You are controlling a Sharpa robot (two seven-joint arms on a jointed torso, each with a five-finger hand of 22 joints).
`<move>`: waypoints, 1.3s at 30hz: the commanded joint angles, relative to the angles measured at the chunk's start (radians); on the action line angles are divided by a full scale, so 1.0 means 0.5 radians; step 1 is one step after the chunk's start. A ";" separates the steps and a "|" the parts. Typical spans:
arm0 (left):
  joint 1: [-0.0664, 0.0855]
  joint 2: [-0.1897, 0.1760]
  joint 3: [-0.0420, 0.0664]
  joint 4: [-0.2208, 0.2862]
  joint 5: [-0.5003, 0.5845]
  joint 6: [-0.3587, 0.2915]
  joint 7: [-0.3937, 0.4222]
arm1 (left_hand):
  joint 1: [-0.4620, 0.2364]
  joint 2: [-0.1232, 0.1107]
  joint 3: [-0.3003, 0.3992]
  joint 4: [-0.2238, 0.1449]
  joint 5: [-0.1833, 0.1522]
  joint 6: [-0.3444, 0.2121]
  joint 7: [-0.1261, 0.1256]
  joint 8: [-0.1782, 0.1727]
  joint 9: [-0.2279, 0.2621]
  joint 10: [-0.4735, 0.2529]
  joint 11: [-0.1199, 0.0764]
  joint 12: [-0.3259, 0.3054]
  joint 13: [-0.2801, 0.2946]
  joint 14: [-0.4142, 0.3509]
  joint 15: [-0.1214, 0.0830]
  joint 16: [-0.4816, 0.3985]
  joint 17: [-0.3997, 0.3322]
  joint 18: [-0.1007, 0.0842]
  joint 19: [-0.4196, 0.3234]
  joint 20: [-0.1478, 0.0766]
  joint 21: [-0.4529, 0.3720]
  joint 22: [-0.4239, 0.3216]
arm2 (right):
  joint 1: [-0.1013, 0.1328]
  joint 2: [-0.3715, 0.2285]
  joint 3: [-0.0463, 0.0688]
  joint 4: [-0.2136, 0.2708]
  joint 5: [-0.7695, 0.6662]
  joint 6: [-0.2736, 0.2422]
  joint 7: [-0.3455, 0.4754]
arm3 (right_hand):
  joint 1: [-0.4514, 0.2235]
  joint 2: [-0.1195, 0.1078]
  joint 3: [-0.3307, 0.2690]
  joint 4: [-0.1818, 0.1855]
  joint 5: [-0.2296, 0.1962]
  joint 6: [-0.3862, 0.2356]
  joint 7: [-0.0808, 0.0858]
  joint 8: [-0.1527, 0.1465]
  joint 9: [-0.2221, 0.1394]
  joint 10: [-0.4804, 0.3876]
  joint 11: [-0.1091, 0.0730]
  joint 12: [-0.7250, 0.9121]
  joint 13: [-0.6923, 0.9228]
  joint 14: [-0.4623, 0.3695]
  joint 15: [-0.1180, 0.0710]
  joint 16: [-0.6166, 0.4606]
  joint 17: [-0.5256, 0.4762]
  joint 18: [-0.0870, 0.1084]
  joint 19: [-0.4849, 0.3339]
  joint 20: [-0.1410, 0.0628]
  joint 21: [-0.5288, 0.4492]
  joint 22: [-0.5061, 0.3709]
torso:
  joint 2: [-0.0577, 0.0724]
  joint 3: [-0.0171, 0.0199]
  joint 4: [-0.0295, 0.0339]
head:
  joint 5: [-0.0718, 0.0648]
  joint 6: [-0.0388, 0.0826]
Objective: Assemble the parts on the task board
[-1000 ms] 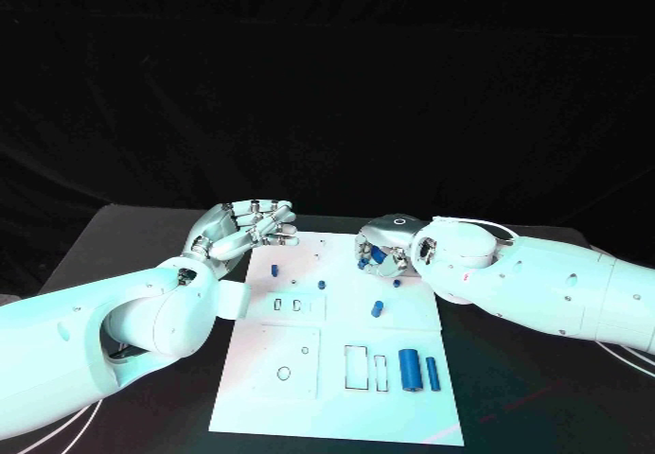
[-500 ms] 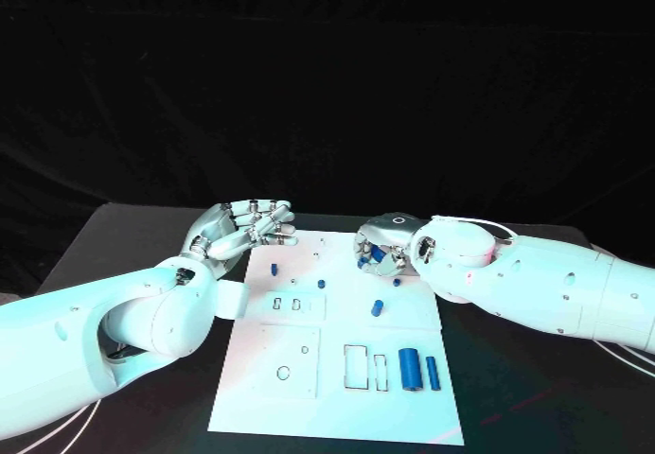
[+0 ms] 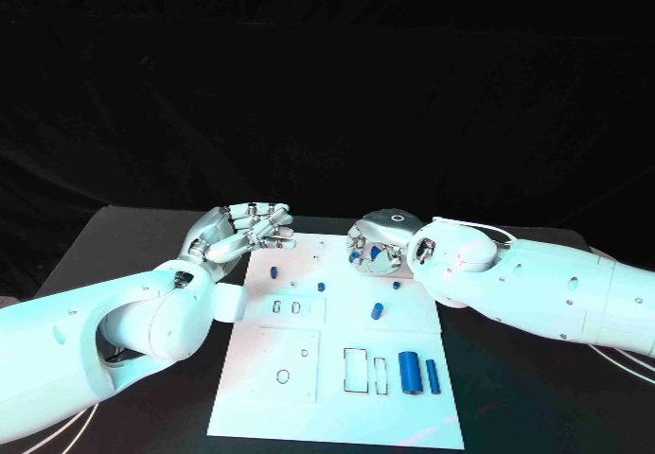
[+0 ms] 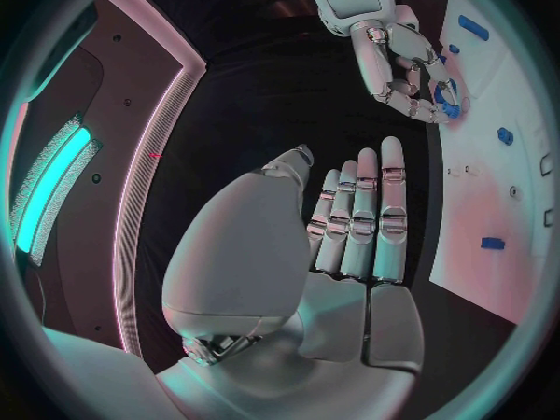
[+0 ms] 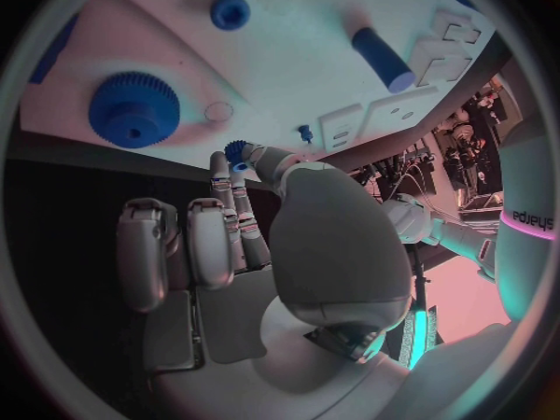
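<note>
Right hand pinches a part over the board

Right hand [image 3: 379, 248] hovers above the task board's [image 3: 342, 397] far end, a small blue part [image 5: 238, 149] pinched at its fingertips; left hand [image 3: 246, 230] at the board's far left corner, fingers straight, together, holding nothing.

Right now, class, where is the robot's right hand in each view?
Head view: right hand over the task board's far edge, pinching a small blue part.
Left wrist view: near the rim, beside the board.
Right wrist view: middle, fingertips toward the board.
Shared landmark: the task board.
</note>
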 commanded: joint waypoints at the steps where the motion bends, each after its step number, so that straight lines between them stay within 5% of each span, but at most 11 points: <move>1: 0.005 0.005 0.002 0.001 0.006 0.043 0.010 | -0.016 0.003 0.007 0.004 -0.011 -0.005 0.010 -0.011 -0.002 -0.004 0.009 -0.008 -0.002 0.004 0.013 -0.012 0.002 0.024 0.016 -0.003 0.009 -0.002 | 0.004 0.038 0.003 -0.030 0.021 -0.155 -0.023 | 0.006 0.017 0.008 0.000 -0.013 0.010 -0.005 0.008 0.001 0.010 -0.003 0.004 0.001 0.071 -0.018 0.006 -0.003 -0.013 0.007 0.000 0.005 0.114 | 0.004 0.0006 0.007 | -0.018 0.004; 6: 0.005 0.010 0.002 0.000 0.006 0.043 0.010 | -0.021 0.000 0.005 0.004 -0.012 -0.006 0.010 -0.014 -0.003 -0.005 0.010 -0.012 -0.001 0.003 0.014 -0.014 0.005 0.023 0.016 -0.002 0.007 -0.003 | 0.007 0.123 0.005 -0.117 0.025 -0.211 -0.038 | 0.009 0.021 0.013 -0.002 -0.017 0.010 -0.006 0.010 0.004 0.010 -0.004 0.004 0.001 0.071 -0.018 0.006 -0.003 -0.013 0.005 0.000 0.004 0.111 | 0.008 -0.0042 0.011 | -0.025 0.003; 22: 0.006 0.023 0.002 -0.004 0.006 0.047 0.007 | -0.021 0.000 0.005 0.004 -0.012 -0.006 0.010 -0.014 -0.003 -0.005 0.010 -0.012 -0.001 0.003 0.014 -0.014 0.005 0.023 0.016 -0.002 0.007 -0.003 | 0.001 0.352 0.006 -0.376 0.031 -0.249 -0.020 | 0.016 0.023 0.021 -0.011 -0.016 0.004 -0.004 0.012 0.011 0.005 -0.003 0.000 0.001 0.071 -0.018 0.010 0.002 -0.014 0.006 -0.001 0.006 0.116 | 0.011 -0.0013 0.011 | -0.003 -0.002; 39: 0.009 0.027 0.002 -0.007 0.006 0.046 0.004 | -0.022 0.000 0.005 0.004 -0.012 -0.006 0.011 -0.015 -0.003 -0.005 0.010 -0.014 -0.001 0.001 0.015 -0.016 0.006 0.023 0.015 -0.001 0.006 -0.004 | -0.023 0.420 0.001 -0.463 0.038 -0.191 0.010 | 0.016 0.023 0.023 -0.012 -0.012 0.000 -0.002 0.012 0.013 0.003 -0.002 -0.001 0.001 0.071 -0.018 0.011 0.001 -0.013 0.005 -0.001 0.006 0.115 | 0.010 -0.0009 0.005 | 0.016 -0.009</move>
